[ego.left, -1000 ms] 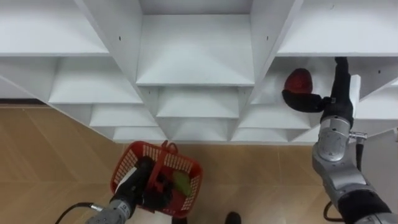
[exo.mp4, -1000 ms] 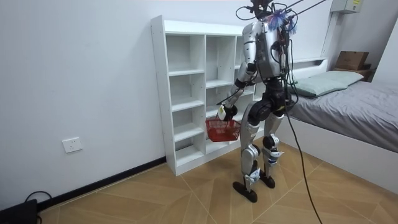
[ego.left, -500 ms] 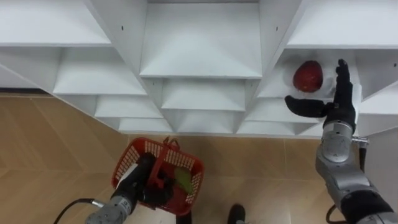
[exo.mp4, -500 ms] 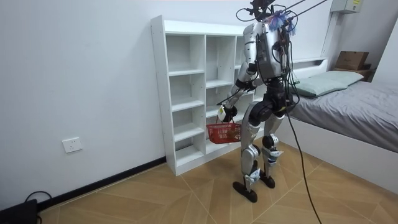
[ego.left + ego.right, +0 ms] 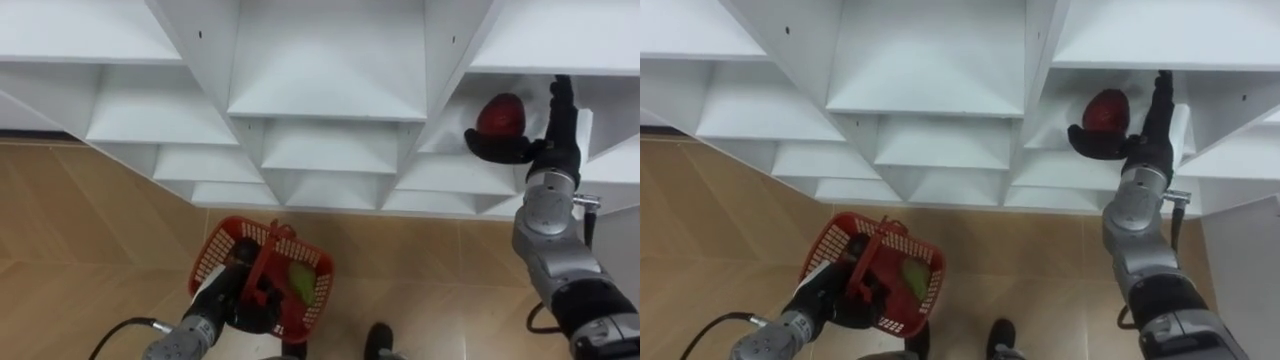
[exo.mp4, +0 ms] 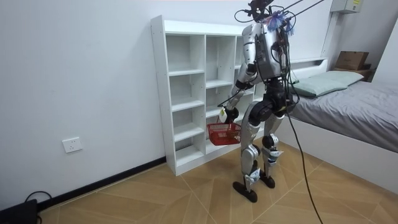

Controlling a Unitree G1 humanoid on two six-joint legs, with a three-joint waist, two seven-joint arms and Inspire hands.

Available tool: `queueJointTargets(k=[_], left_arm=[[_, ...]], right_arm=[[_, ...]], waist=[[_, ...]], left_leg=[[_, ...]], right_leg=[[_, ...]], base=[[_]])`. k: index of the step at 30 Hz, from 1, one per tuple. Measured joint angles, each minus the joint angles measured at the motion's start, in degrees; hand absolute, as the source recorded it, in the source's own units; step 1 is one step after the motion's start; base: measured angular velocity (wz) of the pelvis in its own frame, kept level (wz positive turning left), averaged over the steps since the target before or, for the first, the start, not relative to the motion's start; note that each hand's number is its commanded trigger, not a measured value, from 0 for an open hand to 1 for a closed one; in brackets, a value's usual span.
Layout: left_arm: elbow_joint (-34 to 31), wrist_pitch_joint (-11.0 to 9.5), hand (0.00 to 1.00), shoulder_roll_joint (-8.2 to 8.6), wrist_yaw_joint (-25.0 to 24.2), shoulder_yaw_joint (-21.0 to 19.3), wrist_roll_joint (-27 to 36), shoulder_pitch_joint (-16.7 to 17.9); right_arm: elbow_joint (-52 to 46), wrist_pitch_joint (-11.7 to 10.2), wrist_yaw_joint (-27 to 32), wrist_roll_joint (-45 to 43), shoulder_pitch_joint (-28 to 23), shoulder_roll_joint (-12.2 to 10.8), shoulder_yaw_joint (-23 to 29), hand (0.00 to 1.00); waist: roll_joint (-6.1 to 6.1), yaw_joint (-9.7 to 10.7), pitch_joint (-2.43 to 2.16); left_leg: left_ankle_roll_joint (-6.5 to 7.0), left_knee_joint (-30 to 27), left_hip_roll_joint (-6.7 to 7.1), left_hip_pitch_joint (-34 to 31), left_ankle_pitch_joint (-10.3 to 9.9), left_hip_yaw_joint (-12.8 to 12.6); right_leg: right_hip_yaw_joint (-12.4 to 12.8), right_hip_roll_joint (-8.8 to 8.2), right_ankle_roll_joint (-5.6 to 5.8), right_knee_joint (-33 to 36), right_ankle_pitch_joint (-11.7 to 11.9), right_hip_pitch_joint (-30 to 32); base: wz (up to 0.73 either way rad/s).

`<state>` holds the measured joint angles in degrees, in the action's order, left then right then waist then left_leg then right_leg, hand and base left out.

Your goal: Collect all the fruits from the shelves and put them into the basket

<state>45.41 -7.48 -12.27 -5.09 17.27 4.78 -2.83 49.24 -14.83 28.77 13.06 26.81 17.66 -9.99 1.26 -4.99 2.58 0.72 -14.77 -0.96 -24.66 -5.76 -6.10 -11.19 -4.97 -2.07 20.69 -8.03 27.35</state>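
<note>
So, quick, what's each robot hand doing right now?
Left robot hand: closed, holding the red basket.
Right robot hand: open beside the red fruit.

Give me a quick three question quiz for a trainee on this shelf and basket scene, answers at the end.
1. True or false: the red fruit lies in the red basket.
2. Which hand carries the basket? A) left hand B) right hand C) neither
3. Fill in: the fruit already in the basket is ___.
Key: 1 false, it sits in a closet compartment beside the open right hand; 2 A; 3 green.
</note>
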Motion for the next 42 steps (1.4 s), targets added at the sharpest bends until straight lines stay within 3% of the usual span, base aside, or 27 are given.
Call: queueJointTargets(k=[24, 31, 42], left_arm=[[0.34, 1.18, 1.0, 0.07, 1.03, 0.0, 0.0, -0.4], [0.29, 1.18, 1.0, 0.12, 1.18, 1.69, 0.02, -0.88], [0.28, 1.18, 1.0, 0.25, 1.17, 2.08, 0.02, -1.71]], right_arm=[[2.55, 1.06, -1.45, -2.45, 1.49, -0.03, 0.07, 0.0], [2.56, 1.09, -1.41, -2.83, 1.83, 0.05, 0.09, 0.0], [3.22, 1.13, -1.28, -7.13, 1.89, 0.07, 0.11, 0.0]], waist=[[-0.15, -0.16, 0.05], [-0.7, -0.16, 0.38], [-1.19, -0.19, 0.35]], left_leg=[[-0.02, 0.08, -0.06, -0.9, 0.03, -0.24], [-0.02, 0.06, -0.06, -0.88, 0.03, -0.24], [-0.02, 0.04, -0.07, -0.88, 0.03, -0.29]], right_leg=[[0.12, 0.11, -0.07, -0.28, 0.07, 0.93], [-0.04, 0.08, -0.06, -0.18, 0.07, 0.85], [-0.03, 0.06, -0.06, -0.14, 0.07, 0.88]], base=[[0.0], [0.0], [0.0]])
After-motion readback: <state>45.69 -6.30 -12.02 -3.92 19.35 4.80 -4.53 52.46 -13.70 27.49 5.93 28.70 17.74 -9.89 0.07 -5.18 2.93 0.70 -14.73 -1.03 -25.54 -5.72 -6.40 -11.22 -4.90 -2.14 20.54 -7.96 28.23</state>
